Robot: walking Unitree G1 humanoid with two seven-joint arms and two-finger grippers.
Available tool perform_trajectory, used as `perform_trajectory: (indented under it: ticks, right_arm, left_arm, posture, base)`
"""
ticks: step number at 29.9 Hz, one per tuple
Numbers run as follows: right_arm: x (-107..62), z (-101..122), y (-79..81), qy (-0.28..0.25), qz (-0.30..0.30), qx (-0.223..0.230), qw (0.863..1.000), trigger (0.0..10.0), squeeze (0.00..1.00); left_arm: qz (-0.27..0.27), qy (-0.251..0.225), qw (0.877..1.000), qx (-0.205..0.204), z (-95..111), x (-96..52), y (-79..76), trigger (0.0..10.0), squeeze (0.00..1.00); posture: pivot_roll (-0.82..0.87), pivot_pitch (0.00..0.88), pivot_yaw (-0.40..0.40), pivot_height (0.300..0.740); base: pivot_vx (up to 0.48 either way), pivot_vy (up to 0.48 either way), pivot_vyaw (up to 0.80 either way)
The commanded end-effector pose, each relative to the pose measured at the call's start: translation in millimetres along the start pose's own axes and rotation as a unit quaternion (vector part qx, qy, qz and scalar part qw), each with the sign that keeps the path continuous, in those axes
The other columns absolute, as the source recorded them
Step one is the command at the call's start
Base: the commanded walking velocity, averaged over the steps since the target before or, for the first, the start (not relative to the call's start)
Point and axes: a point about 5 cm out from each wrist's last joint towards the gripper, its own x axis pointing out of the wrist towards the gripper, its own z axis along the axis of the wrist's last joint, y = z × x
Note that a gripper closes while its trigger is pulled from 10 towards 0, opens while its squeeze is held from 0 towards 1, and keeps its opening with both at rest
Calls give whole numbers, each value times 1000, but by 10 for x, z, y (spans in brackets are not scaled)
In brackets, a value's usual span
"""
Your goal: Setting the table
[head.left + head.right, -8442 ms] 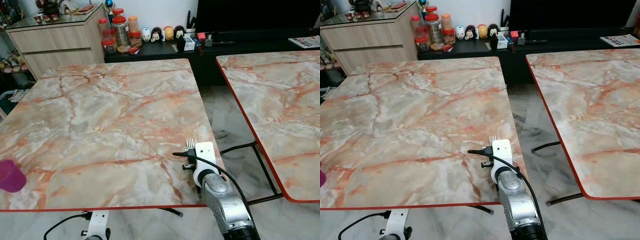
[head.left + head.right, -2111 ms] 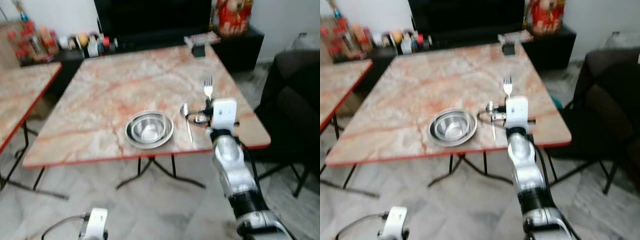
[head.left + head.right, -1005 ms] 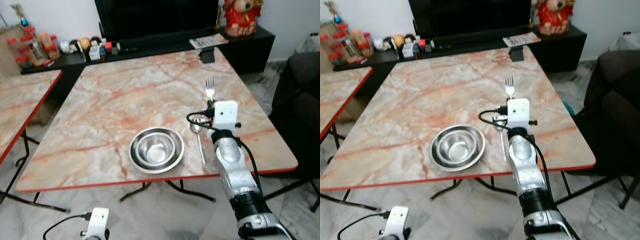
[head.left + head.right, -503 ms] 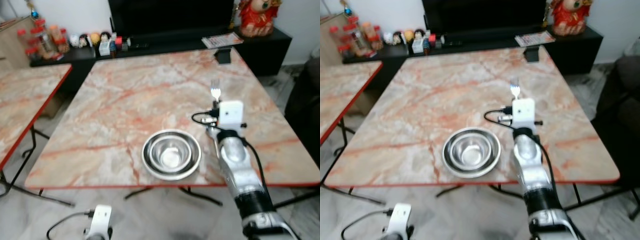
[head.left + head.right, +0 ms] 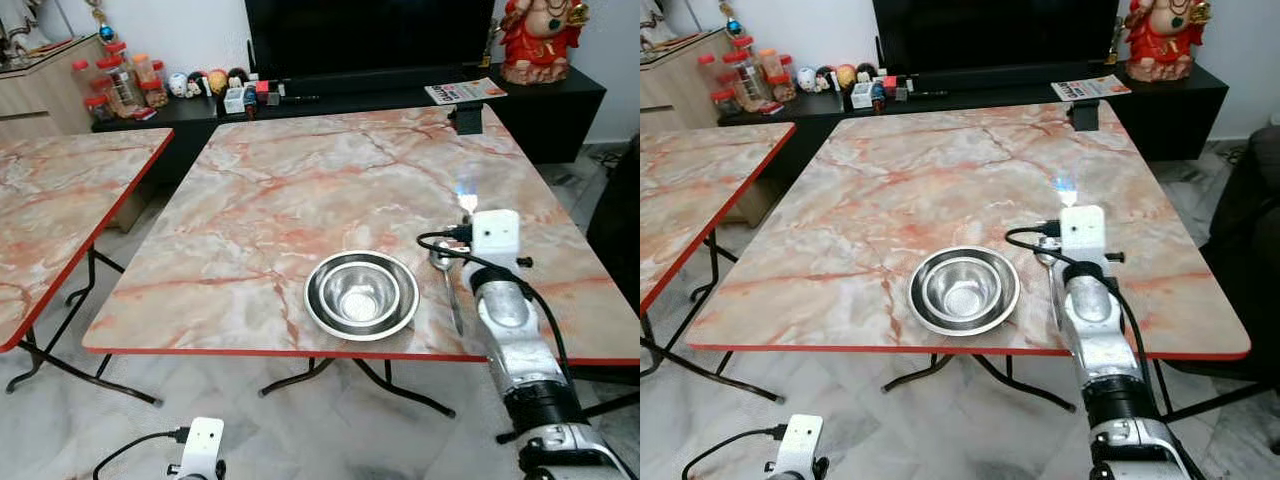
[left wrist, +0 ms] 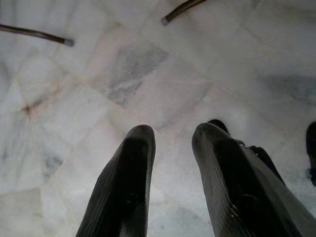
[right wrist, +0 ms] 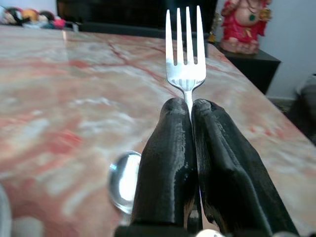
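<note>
The table [image 5: 300,200], a square marble-patterned top veined in orange with a thin red edge, now sits slightly further right in the head views than half a second ago, since the camera has swung; nothing on it has shifted. A second table [image 5: 50,210] of the same marble stands off its left edge, with a lane of pale tiled floor [image 5: 120,400] between the two and more bare floor along the near edge. Beyond the far edge runs a low black cabinet [image 5: 400,95] under a dark screen [image 5: 370,35], with a red figurine [image 5: 545,40] at its right end, and jars and small toys at its left end. A small dark box [image 5: 467,118] stands at the table's far right corner.

Most of the top is bare. Close to the near edge sits the bowl [image 5: 362,294], round, shiny steel. Just right of the bowl lies the spoon [image 5: 447,275], its polished round head pointing away from the near edge.

The right gripper [image 7: 191,109] hangs over the table just right of the spoon, as before. Its ribbed black fingers [image 7: 168,163] are clenched on the handle of the fork [image 7: 185,54], whose four bright tines stand up and point toward the far edge.

The left gripper [image 6: 170,136] hangs idle below the table's near edge, over the floor, its two fingers parted with nothing between them.
</note>
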Motion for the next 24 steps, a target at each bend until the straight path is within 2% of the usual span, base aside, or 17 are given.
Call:
perform_trajectory:
  ticks: [1,3,11,15,24]
  right_arm:
    - [22,-21,-59,11,-5,2,1000,10000,0]
    - [29,-66,-119,23,-6,8,1000,10000,0]
    - [6,-295,-184,71,-5,46,996,10000,0]
    - [11,-347,-142,86,21,66,994,10000,0]
    - [28,-357,-89,89,37,64,993,10000,0]
  left_arm:
    - [1,4,1000,1,-5,0,34,10000,0]
    - [0,5,1000,2,-6,0,33,10000,0]
    - [-1,4,1000,2,3,2,30,10000,0]
    - [-1,5,1000,4,5,3,32,10000,0]
    - [0,5,1000,6,9,4,40,10000,0]
  posture:
    - [-218,0,104,740]
    - [-218,0,104,740]
    - [-215,0,107,740]
    - [-215,0,107,740]
    - [-211,0,108,740]
  base:
    - [0,0,0]
    - [0,0,0]
    - [0,0,0]
    - [0,0,0]
    - [0,0,0]
